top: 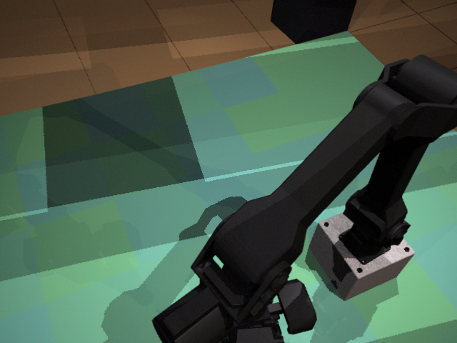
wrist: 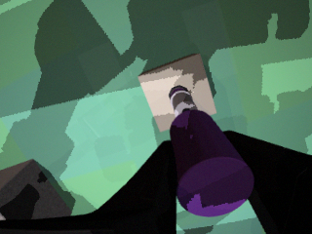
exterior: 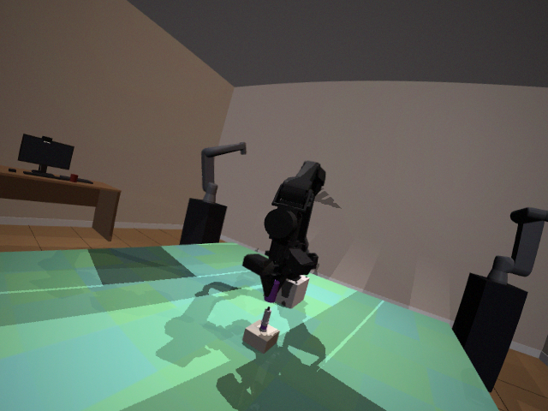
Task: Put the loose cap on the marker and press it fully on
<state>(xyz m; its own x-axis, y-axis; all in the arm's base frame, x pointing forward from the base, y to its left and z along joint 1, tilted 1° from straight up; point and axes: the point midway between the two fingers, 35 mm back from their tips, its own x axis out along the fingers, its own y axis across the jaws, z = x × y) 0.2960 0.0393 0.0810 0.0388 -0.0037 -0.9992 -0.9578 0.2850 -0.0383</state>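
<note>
Cap (wrist: 210, 168) is purple and clamped in our gripper (wrist: 211, 185), hanging above the marker (exterior: 265, 319), which stands upright in the holder block (exterior: 260, 336) on the green table (exterior: 110, 354). From the wrist we only catch the marker's tip (wrist: 179, 99) poking out past the cap, with the block behind it. Up top, the arm (top: 295, 206) covers all of that and the gripper is cut off at the bottom edge.
</note>
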